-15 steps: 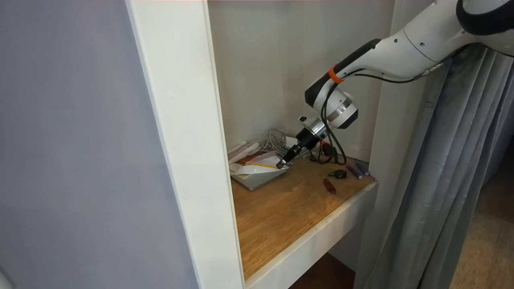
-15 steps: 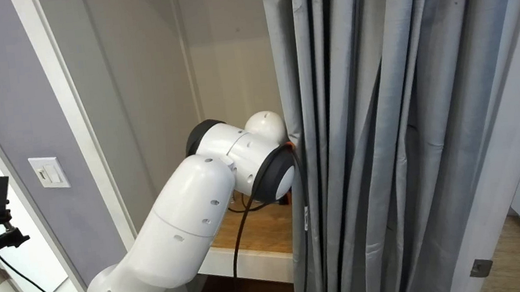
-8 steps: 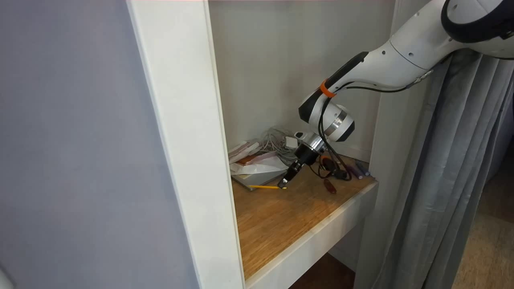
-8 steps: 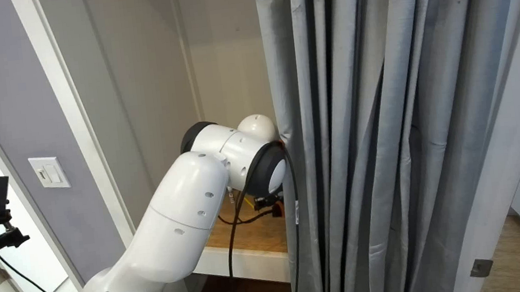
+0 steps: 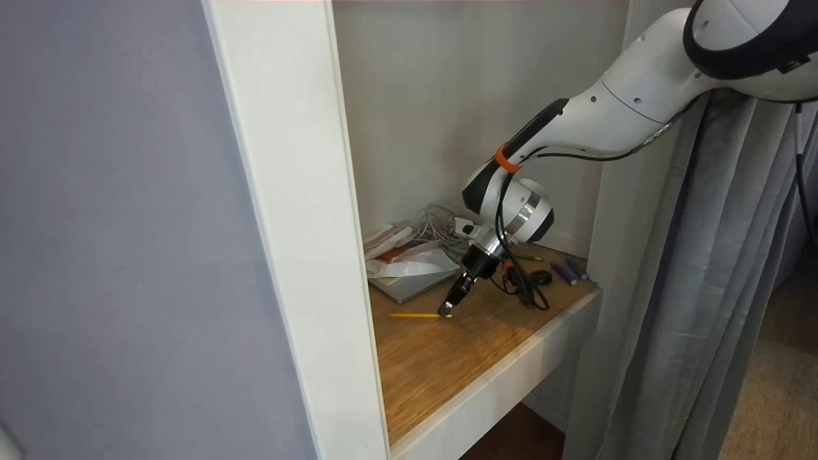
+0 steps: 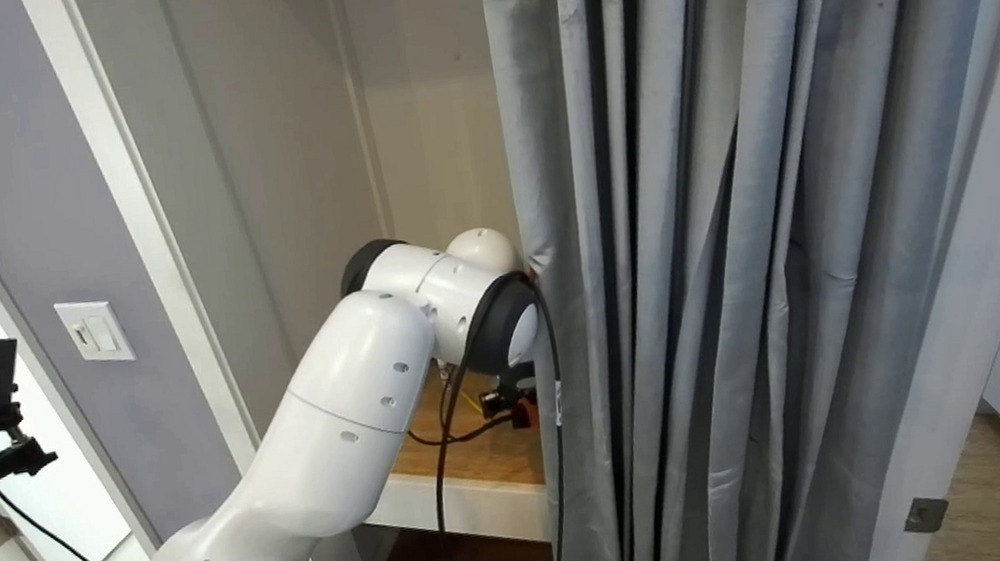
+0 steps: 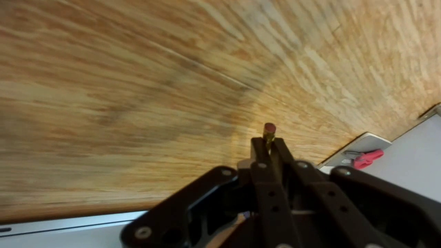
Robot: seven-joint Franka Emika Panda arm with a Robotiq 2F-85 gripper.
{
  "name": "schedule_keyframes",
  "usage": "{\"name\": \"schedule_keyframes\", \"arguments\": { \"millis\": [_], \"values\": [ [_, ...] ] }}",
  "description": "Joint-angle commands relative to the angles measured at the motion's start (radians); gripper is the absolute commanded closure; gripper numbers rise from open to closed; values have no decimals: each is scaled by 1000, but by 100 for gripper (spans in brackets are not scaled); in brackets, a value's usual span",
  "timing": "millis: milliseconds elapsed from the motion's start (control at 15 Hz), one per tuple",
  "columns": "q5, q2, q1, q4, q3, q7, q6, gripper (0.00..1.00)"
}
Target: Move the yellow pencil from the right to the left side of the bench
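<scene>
Wooden bench (image 5: 447, 358) beneath yellow pencil (image 5: 414, 315), contact unclear; grey curtain (image 5: 687, 281) nearby.

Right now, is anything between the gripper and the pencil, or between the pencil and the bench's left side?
Nothing visible: the gripper is shut on the pencil near one end, and in an exterior view only bare bench shows toward the left; beyond that, the white post blocks the view.
</scene>
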Motion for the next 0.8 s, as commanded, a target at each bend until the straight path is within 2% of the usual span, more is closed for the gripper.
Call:
{"name": "schedule_keyframes", "arguments": {
  "millis": [0,200,733],
  "values": [
    [42,29,27,14,11,-12,92,96],
    [62,48,24,20,35,-13,175,96],
    [83,92,2,44,83,-16,294,96]
  ]
}}
